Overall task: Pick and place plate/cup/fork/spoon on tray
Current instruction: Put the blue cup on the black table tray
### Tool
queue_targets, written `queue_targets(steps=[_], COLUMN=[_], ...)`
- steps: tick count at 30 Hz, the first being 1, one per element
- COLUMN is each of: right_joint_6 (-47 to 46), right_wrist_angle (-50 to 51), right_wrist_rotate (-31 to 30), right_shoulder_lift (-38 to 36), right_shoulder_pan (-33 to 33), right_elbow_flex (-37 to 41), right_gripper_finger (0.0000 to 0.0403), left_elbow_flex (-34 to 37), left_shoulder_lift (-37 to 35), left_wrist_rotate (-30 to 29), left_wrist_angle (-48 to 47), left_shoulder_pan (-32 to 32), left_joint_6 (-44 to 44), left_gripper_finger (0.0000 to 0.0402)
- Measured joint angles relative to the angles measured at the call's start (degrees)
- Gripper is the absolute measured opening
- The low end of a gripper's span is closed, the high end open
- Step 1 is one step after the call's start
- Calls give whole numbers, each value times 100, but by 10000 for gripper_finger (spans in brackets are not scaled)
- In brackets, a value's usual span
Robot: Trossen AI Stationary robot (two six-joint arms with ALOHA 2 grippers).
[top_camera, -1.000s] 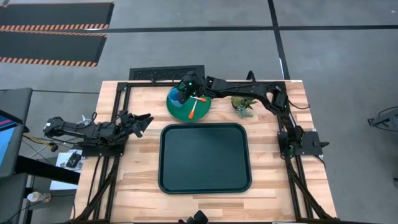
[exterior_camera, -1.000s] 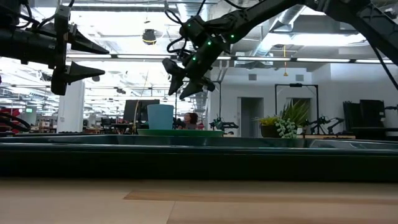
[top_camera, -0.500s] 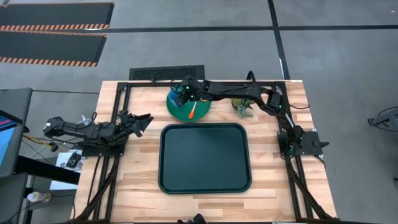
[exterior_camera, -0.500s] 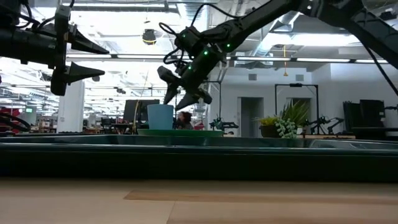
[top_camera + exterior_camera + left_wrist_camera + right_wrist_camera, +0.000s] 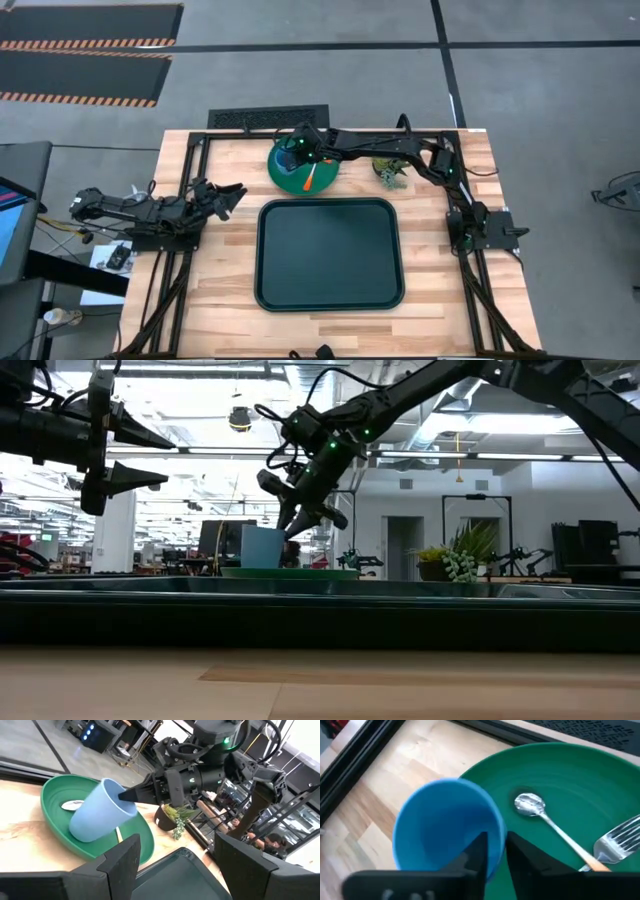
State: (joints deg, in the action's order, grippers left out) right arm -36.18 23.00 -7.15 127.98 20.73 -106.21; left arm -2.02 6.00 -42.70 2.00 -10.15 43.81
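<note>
The light-blue cup (image 5: 440, 827) stands on the green plate's (image 5: 560, 775) left part, at the table's far middle. My right gripper (image 5: 497, 852) has come down on the cup from above and is closing on its wall. The spoon (image 5: 540, 815) and the fork (image 5: 615, 842), both with orange handles, lie on the plate beside the cup. The dark tray (image 5: 330, 255) lies in the table's middle, nearer than the plate. My left gripper (image 5: 232, 195) hangs open at the table's left, above the wood. My right gripper is closing on the cup's wall at the rim (image 5: 498, 837), on the side toward the spoon. One finger (image 5: 477, 852) is inside the cup and one (image 5: 520, 852) outside. The fingers slant down from above and from the right. The cup's base stays on the plate.
A small potted plant (image 5: 390, 172) stands right of the plate, under my right arm. Black frame rails (image 5: 185, 250) run along the table's left and right sides. Bare wood lies around the tray.
My right gripper has gone down onto the cup. Its fingers are now closing from about half open onto the cup's wall. The cup, plate, fork and spoon have stayed in place.
</note>
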Motion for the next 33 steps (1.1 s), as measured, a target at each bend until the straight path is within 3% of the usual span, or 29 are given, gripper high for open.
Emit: queue_targets(steps=[8, 14, 19, 28, 33], right_joint_6=[2, 66, 401, 1585, 1351], right_wrist_angle=[37, 106, 379, 3002, 4265], right_wrist_rotate=[220, 377, 1052, 1191, 720], right_shoulder_lift=[0, -48, -553, -2149, -3355], right_shoulder_pan=[7, 22, 129, 30, -282], right_elbow_flex=[4, 16, 17, 68, 932], right_gripper_finger=[14, 8, 6, 3, 5], left_elbow_flex=[0, 0, 0, 0, 0], left_shoulder_lift=[0, 0, 0, 0, 0], left_wrist_rotate=[0, 0, 0, 2, 2], left_wrist_angle=[-2, -2, 0, -6, -17], left_shoulder_pan=[1, 2, 0, 2, 1], left_joint_6=[-2, -2, 26, 26, 25], left_gripper_finger=[240, 240, 240, 240, 240])
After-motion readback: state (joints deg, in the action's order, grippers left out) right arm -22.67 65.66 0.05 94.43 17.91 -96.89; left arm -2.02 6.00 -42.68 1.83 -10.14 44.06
